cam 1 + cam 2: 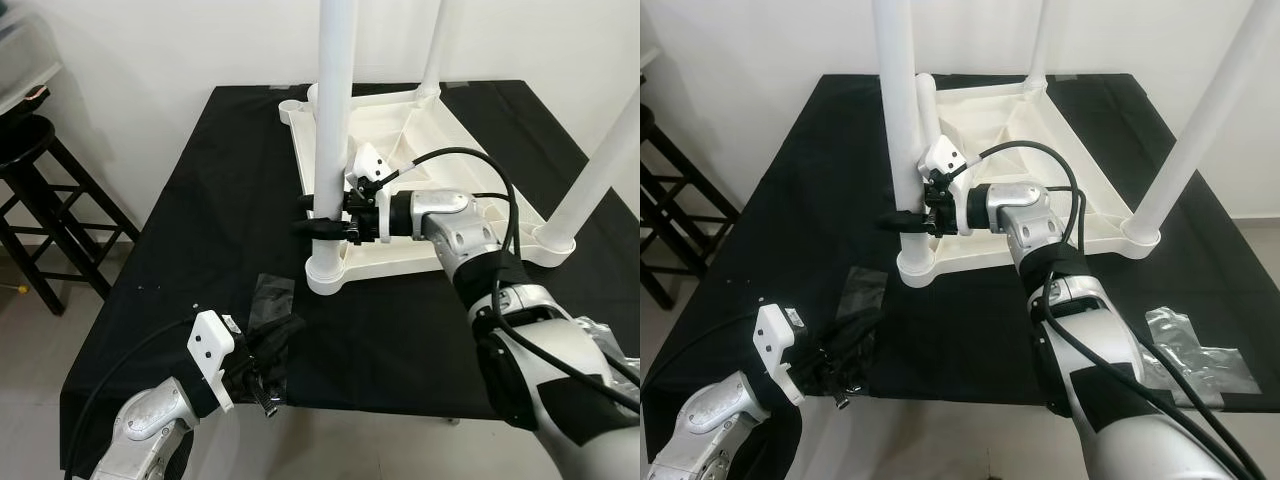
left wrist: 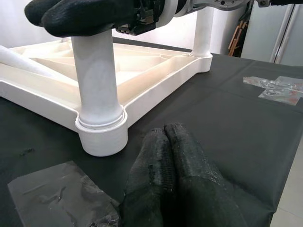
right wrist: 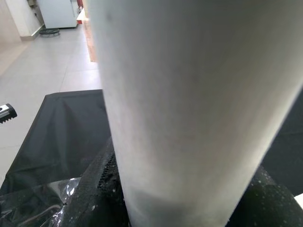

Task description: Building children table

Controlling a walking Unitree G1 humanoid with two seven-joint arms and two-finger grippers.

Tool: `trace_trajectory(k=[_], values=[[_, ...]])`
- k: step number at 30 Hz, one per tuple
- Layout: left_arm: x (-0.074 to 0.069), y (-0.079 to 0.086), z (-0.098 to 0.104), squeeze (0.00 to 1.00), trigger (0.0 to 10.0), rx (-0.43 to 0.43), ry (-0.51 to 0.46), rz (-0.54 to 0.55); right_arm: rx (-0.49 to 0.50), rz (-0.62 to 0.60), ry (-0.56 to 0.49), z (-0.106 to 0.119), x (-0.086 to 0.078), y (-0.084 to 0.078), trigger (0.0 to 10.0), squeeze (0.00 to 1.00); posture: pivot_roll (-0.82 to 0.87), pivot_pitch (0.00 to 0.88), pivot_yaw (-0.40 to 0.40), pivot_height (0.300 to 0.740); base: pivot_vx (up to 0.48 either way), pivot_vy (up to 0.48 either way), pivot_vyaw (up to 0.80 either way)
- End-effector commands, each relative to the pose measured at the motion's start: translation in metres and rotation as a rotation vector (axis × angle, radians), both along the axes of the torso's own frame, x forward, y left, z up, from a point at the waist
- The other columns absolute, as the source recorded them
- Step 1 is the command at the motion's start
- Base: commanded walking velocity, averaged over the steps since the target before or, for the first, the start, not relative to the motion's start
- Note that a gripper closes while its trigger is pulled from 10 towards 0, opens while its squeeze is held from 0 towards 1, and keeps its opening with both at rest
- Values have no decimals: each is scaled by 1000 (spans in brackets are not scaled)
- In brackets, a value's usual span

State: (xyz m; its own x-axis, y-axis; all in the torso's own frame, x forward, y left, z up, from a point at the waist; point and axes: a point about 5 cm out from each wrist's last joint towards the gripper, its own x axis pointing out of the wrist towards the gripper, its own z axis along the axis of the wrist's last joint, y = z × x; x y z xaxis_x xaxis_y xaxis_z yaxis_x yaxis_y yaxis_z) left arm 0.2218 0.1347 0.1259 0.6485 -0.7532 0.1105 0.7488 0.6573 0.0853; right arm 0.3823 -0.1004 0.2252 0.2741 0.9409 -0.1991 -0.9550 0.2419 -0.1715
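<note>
On the black-draped table lies the upturned white tabletop; right pincer pinches its near leg. Left pincer, pressed together, hovers by plastic wrap.

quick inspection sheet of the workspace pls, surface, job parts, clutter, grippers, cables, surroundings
surface: black cloth covers the work table.
job's things: white tabletop lies upside down; near-corner leg stands in its socket; two other legs upright at the right-hand corners.
clutter: crumpled clear plastic wrappers on the cloth at the robot's right; another piece near the left gripper.
grippers: right gripper shut around the near-corner leg low down; left gripper shut, empty, held above the cloth.
cables: black cable loops over the right wrist; another runs along the left arm.
surroundings: dark wooden stool at the robot's left, white wall behind.
</note>
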Motion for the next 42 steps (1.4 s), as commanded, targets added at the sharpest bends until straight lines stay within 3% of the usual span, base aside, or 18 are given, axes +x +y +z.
trace_trajectory(k=[1,4,8,9,10,12,14,15,23,24,25,28,29,35,36,39,40,42], values=[[-2,3,0,0,0,15,4,-4,-38,-21,36,-14,-1,-5,0,0,55,121,28,740,0,0,0],[-2,3,0,0,0,16,5,-5,-43,-69,29,-21,-1,-12,0,0,52,121,27,740,0,0,0],[-3,3,-1,0,0,15,6,-4,-70,-331,99,-53,-4,-15,0,0,42,123,15,740,0,0,0],[-3,5,-1,0,0,15,7,-2,-1,-617,93,-60,-1,-12,0,0,26,120,14,740,0,0,0],[-3,5,-1,0,0,16,7,-2,30,-645,134,-79,-28,14,0,0,35,128,11,740,0,0,0],[-3,5,-1,0,0,22,7,-5,92,-715,203,-89,-55,32,0,0,47,131,25,740,0,0,0],[-3,5,-1,0,0,22,7,-5,92,-715,203,-89,-55,32,0,0,47,131,25,740,0,0,0],[-2,6,-1,0,0,26,7,-7,139,-754,254,-91,-74,41,0,0,35,122,26,740,0,0,0],[0,4,0,0,0,21,11,-21,149,-798,159,-69,-63,34,0,0,19,100,34,740,0,0,0],[1,4,0,0,0,21,10,-19,129,-807,161,-69,-61,34,7922,0,20,94,32,740,0,0,0],[1,4,0,0,0,21,9,-17,113,-815,162,-70,-60,33,10000,0,20,94,32,740,0,0,0],[1,4,0,0,0,20,6,-10,120,-840,155,-64,-60,32,10000,0,26,92,28,740,0,0,0],[1,3,0,0,0,20,5,-9,128,-823,153,-58,-60,32,10000,1000,27,89,28,740,0,0,0],[0,1,0,0,0,18,4,-14,176,-604,139,-40,-55,35,10000,1000,25,86,27,740,0,0,0],[0,0,0,0,0,17,5,-16,188,-466,120,-35,-53,32,10000,137,27,83,23,740,0,0,0],[0,0,0,0,0,16,5,-18,192,-378,107,-33,-52,30,10000,137,27,83,23,740,0,0,0],[0,-1,0,0,0,15,5,-19,181,-304,89,-32,-52,27,10000,0,30,83,22,740,0,0,0],[0,-1,0,0,0,14,5,-19,141,-225,71,-35,-52,21,10000,0,34,84,18,740,0,0,0]])
